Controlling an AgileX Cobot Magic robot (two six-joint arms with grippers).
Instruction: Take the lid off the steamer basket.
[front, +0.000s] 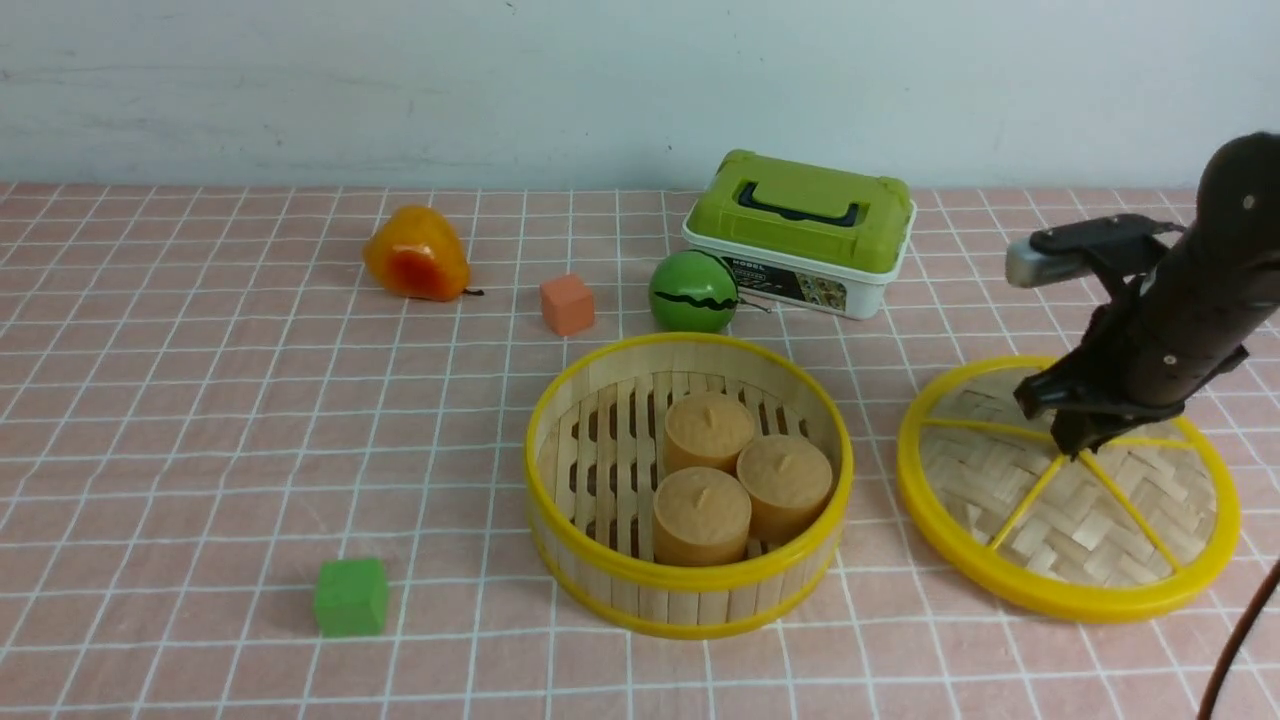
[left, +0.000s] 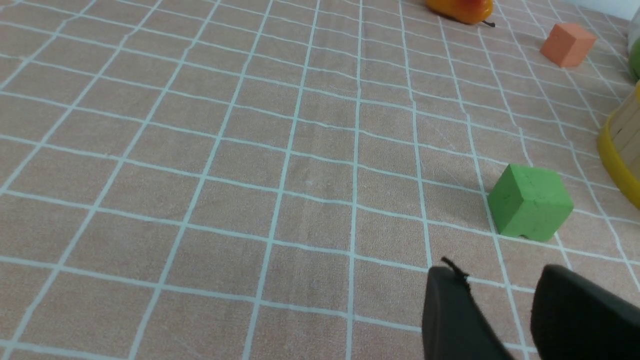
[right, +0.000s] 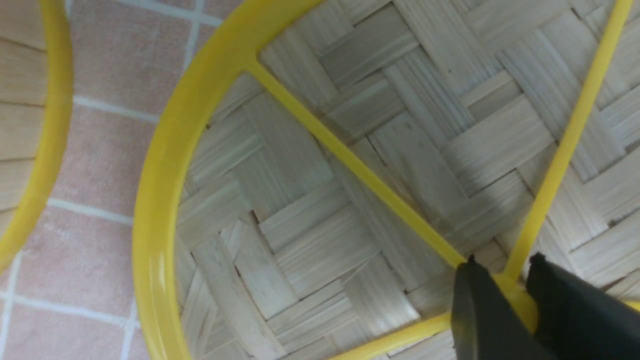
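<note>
The right claw (front: 1082, 442) comes down slanting from the right edge of the tabletop (front: 200, 450) onto the middle of the lid (front: 1060, 520). Its two dark fingers (right: 480, 310) stand close together with only a narrow gap. The right wrist view shows the lid's small yellow centre knob filling that gap, so the claw is pinching the knob where the spokes meet.

The lid (right: 300, 200) is off the steamer basket (front: 690, 600). It is held just above the checked cloth near the right edge of the tabletop, directly under the claw. Its yellow rim sits just beside the basket's rim with a strip of cloth between them, so they do not touch.

The basket is open at the middle of the tabletop, toward the near edge. Three tan round cakes (front: 740, 475) are packed together on its slatted floor (toward the right side of it).

The left claw (left: 496, 280) shows only in the left wrist view. Its fingers are spread a little over bare cloth, with nothing between them. A green cube (left: 530, 202) sits near them on the cloth, untouched, to the left of the basket.

Toward the far edge lie an orange pear (front: 415, 253), an orange cube (front: 567, 304), a small watermelon (front: 693, 291) and a white box (front: 800, 235) with a green lid.
</note>
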